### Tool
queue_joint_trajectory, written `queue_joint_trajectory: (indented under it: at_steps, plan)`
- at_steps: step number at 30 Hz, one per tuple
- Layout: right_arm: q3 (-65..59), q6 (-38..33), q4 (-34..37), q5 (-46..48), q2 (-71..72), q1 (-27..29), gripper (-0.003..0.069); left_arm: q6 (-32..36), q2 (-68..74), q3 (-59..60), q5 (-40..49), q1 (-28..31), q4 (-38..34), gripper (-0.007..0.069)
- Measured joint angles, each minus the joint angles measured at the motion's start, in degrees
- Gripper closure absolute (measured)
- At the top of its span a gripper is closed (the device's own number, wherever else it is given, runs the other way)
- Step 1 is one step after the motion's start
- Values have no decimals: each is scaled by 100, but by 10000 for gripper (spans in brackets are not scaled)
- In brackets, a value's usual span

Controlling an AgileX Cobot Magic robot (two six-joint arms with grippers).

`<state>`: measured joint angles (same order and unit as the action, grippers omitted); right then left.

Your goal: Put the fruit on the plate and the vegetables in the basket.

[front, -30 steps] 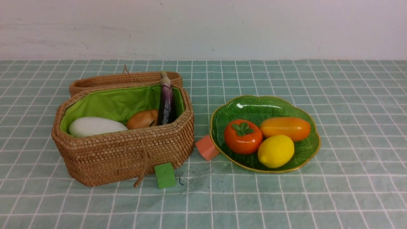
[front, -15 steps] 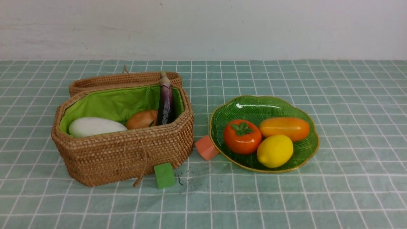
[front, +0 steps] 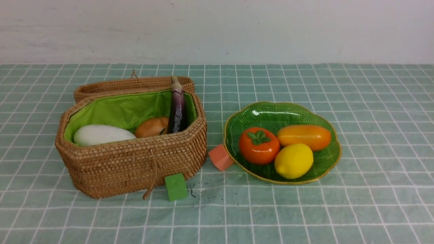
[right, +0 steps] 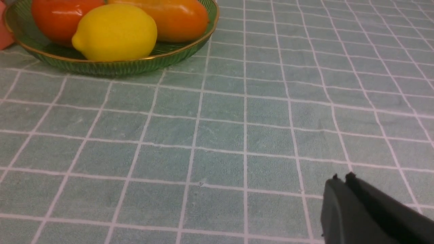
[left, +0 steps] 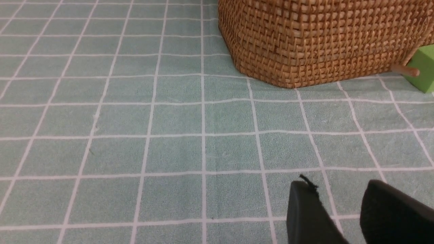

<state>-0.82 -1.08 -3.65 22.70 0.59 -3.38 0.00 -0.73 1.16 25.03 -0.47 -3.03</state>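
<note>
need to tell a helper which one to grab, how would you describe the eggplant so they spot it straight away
Find the wicker basket on the left of the checked cloth. At its right end the eggplant stands nearly upright, leaning on the back wall and poking above the rim. It is slim and dark purple, unlike the white oval and brown lump lying beside it.
</note>
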Motion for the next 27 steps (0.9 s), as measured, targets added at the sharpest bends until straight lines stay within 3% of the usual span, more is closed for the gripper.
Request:
queue_joint_trajectory:
  at_steps: [27]
  plan:
    - [0,0,17,-12,0,5,625,0,0,5,-22,0,0,386]
